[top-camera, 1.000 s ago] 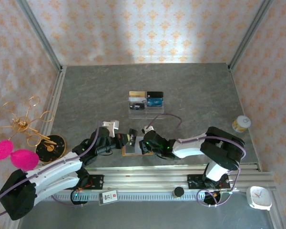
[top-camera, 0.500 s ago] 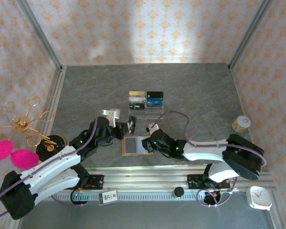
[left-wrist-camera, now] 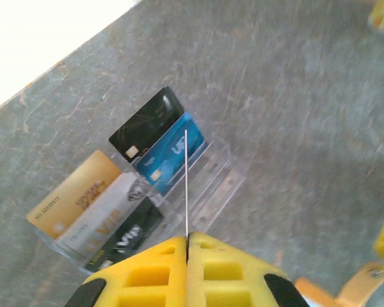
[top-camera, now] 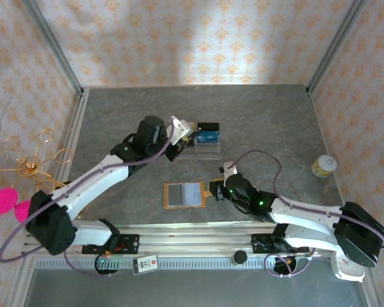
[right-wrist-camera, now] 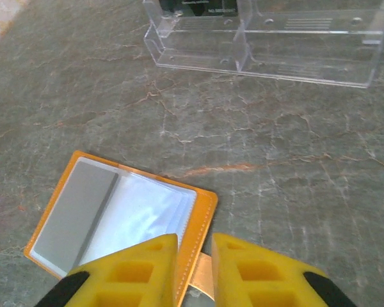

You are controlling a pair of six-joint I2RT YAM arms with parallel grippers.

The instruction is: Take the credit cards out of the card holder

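Observation:
The card holder (top-camera: pixel 185 194) lies open and flat on the table, tan-orange with clear sleeves (right-wrist-camera: pixel 115 211). My right gripper (top-camera: pixel 219 190) sits low at its right edge, jaws a little apart, with the strap tab (right-wrist-camera: pixel 205 278) showing in the gap (right-wrist-camera: pixel 194 268). My left gripper (top-camera: pixel 180 135) hangs over the clear acrylic stand (top-camera: pixel 201 146), shut (left-wrist-camera: pixel 187 242) on one credit card seen edge-on (left-wrist-camera: pixel 186 185). The stand's slots hold gold (left-wrist-camera: pixel 73 195), silver-white (left-wrist-camera: pixel 105 211), black (left-wrist-camera: pixel 147 125) and blue (left-wrist-camera: pixel 169 150) cards.
A gold wire stand with pink pompoms (top-camera: pixel 25 169) is at the left edge. A small white-lidded yellow jar (top-camera: pixel 324 165) stands at the right, and a white clock (top-camera: pixel 349 264) sits beyond the rail at bottom right. The acrylic stand's front tier (right-wrist-camera: pixel 262 38) lies ahead of the right gripper.
My left arm has swung from the card holder up to the acrylic stand, carrying a card. My right gripper has drawn back to the holder's right edge and its jaws have parted slightly.

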